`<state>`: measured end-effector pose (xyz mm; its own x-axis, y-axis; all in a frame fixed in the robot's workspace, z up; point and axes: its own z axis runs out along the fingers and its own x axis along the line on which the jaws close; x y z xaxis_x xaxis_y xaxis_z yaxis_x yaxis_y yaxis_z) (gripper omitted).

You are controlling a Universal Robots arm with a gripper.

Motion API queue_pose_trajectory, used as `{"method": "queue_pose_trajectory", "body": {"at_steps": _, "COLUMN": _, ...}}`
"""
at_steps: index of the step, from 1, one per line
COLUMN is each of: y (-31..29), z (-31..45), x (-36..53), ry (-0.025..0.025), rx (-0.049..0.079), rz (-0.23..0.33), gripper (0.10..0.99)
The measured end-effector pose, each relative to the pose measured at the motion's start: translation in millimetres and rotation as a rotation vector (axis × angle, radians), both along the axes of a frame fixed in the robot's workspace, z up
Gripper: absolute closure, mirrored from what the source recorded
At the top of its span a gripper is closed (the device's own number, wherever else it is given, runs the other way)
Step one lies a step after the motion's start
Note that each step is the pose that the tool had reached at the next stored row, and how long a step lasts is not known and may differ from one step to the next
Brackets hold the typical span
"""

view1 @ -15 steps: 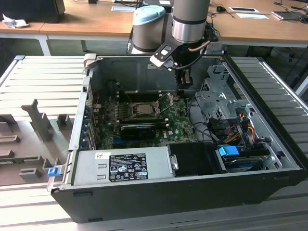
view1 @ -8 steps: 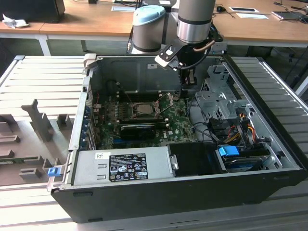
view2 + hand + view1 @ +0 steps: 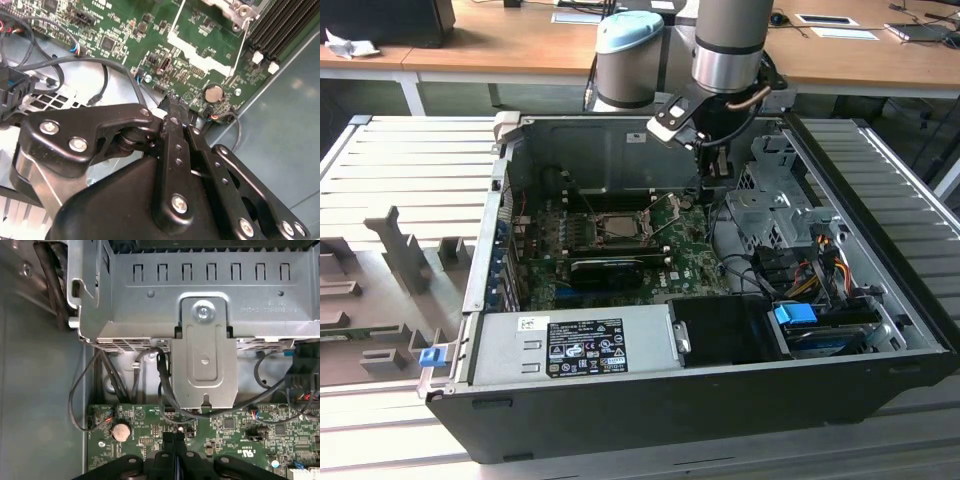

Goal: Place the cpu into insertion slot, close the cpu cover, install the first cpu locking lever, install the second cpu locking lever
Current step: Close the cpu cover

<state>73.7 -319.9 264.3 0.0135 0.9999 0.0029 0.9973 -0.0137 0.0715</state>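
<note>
The hand (image 3: 712, 178), fingers pressed together on nothing we can see, is hovering over the green board (image 3: 690, 265) edge, well apart from the insertion slot (image 3: 617, 228), so we are favouring slow, level moves near it.

Open computer case on a table, with the arm reaching in from the far side.

The case (image 3: 720, 385) lies on the table (image 3: 410, 170). The circuit board (image 3: 690, 265) lies flat inside it, with the socket (image 3: 618, 228) near the board's middle and a long card (image 3: 605, 268) just nearer than the socket. The power supply box (image 3: 570, 345) sits along the near wall and the drive cage (image 3: 770, 205) at the exterior view's right. The gripper (image 3: 712, 188) hangs between socket and cage, near the coin battery (image 3: 120, 431).
</note>
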Motion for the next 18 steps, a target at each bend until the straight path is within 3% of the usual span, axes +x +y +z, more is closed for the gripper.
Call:
{"method": "queue_pose_trajectory", "body": {"at_steps": 2, "y": 0.0, "z": -7.4, "x": -5.5, "ry": 0.0001, "rx": 0.000, "rz": 0.000, "gripper": 0.980}}
{"method": "queue_pose_trajectory", "body": {"at_steps": 5, "y": 0.0, "z": -12.1, "x": -10.2, "ry": 0.0003, "rx": 0.000, "rz": 0.000, "gripper": 0.980}}
{"method": "queue_pose_trajectory", "body": {"at_steps": 18, "y": 0.0, "z": -12.9, "x": -33.2, "ry": 0.0014, "rx": 0.004, "rz": 0.000, "gripper": 0.980}}
